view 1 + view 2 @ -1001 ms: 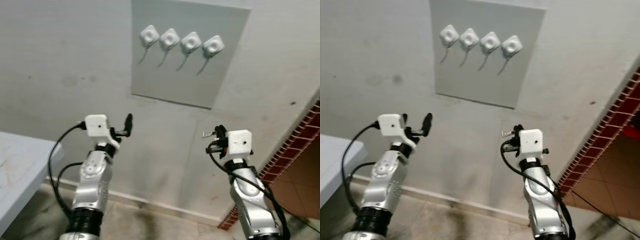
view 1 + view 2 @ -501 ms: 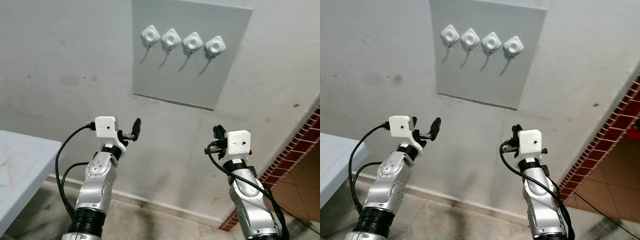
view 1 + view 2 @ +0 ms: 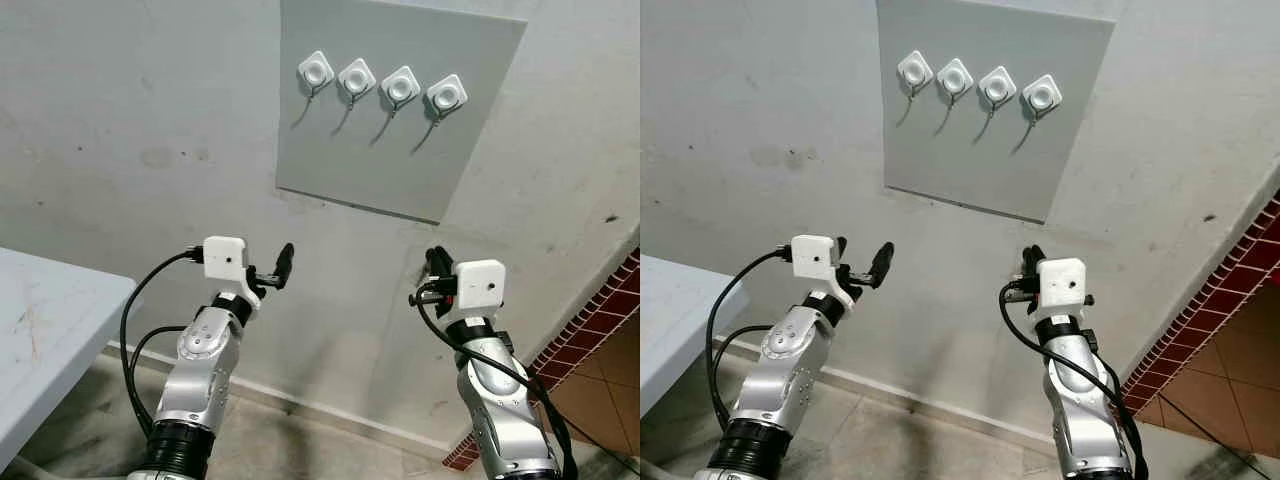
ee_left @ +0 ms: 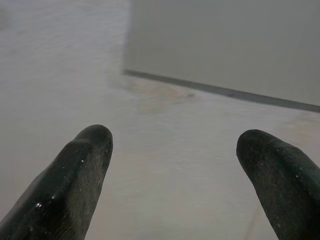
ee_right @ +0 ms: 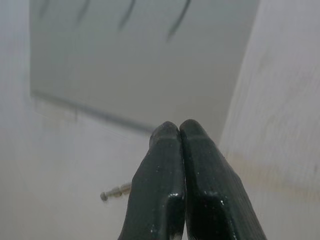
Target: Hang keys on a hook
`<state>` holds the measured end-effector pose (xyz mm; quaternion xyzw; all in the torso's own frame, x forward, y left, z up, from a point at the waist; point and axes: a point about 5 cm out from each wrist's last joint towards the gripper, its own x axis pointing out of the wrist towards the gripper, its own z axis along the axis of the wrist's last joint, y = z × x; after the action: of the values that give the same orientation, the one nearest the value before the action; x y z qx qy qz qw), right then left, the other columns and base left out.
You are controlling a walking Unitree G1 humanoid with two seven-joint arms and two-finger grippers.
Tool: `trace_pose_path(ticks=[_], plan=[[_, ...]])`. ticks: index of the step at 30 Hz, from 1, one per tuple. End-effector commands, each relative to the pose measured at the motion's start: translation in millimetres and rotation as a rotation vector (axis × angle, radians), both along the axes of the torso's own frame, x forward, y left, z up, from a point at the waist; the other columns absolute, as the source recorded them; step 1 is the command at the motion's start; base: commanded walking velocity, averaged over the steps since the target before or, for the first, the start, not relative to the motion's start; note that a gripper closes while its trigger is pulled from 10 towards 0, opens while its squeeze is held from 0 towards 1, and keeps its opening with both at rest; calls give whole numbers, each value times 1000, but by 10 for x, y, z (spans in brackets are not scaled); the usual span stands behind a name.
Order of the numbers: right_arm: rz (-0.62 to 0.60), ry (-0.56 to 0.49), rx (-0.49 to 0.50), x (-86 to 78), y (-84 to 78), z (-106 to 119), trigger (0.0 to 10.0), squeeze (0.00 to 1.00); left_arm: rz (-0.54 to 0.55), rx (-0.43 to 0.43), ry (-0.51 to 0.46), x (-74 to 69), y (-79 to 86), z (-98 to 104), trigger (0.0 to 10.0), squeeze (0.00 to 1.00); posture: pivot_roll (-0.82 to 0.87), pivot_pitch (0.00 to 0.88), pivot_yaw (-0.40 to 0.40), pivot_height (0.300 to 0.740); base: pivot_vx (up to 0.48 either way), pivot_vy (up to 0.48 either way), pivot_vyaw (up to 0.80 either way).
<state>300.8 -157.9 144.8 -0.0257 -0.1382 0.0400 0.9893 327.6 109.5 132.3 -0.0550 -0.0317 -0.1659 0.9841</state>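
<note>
Four white hooks (image 3: pixel 316 70) (image 3: pixel 356 76) (image 3: pixel 401 85) (image 3: pixel 446 95) sit in a row near the top of a grey panel (image 3: pixel 400 160) on the wall. Below the panel's right part, my right gripper (image 3: pixel 434 263) is shut on the keys (image 5: pixel 117 190). A thin metal tip pokes out beside the closed fingers (image 5: pixel 200 165), and the rest of the keys is hidden. My left gripper (image 3: pixel 272 270) is raised below the panel's lower left corner. It stands open with nothing between its fingers (image 4: pixel 85 165), which point at the wall. Both grippers are well below the hooks.
The corner of a white table (image 3: pixel 45 330) juts in at the lower left. A red tiled wall (image 3: pixel 600 330) slants away at the lower right. A grey floor (image 3: pixel 300 440) meets the wall below the arms.
The whole view has shifted, so the panel sits further right and lower. My left arm has swung a little to the right. The right gripper stays shut on the keys.
</note>
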Motion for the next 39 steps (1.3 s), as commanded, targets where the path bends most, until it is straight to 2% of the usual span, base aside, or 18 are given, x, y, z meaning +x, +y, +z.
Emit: trace_pose_path(ticks=[1, 7, 16, 33, 39], plan=[[-49, -119, 43, 27, -107, 260, 10000, 0, -59, 39, -23, -23, -79, 50, 10000, 0, -6, 0, -41, 740, 0, 0, 0], [-67, -144, 54, 31, -165, 330, 10000, 0, -100, 41, -24, -39, -144, 60, 10000, 0, -12, 0, -33, 740, 0, 0, 0], [-41, -148, 65, -13, -113, 316, 10000, 0, -139, 3, -27, -60, -156, 117, 10000, 0, -14, 0, -31, 740, 0, 0, 0], [-36, -136, 62, -29, -120, 299, 10000, 0, -133, -18, -19, -80, -144, 126, 10000, 0, -13, 0, -40, 740, 0, 0, 0], [-37, -142, 64, -29, -121, 309, 10000, 0, -140, -23, -26, -71, -146, 146, 10000, 0, -15, 0, -38, 740, 287, 0, 0]])
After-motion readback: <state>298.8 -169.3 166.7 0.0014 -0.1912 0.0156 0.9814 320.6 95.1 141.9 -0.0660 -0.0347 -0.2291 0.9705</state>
